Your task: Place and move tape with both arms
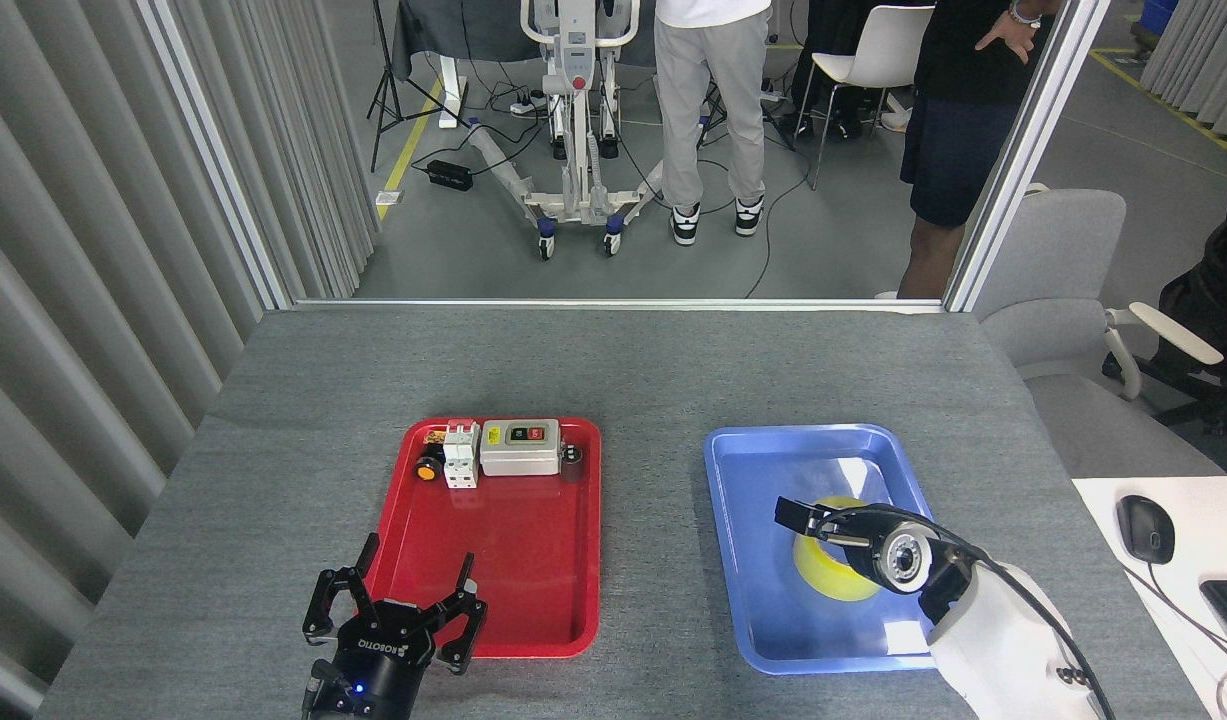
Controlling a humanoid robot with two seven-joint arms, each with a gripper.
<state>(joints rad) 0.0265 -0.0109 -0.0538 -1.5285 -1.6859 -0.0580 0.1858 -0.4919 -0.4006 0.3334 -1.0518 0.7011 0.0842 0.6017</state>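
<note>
While flat, tape [835, 578] core upward.

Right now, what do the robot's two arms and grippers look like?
The left gripper is black, two-fingered, with white ROBOTIQ lettering and a small blue light at its base. The right arm has a white casing; a black cable runs along it to the black right gripper with a round silver fitting.

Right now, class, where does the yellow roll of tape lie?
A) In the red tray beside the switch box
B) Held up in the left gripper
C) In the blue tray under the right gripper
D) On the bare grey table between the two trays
C: the tape lies in the blue tray, partly covered by the right gripper.
</note>
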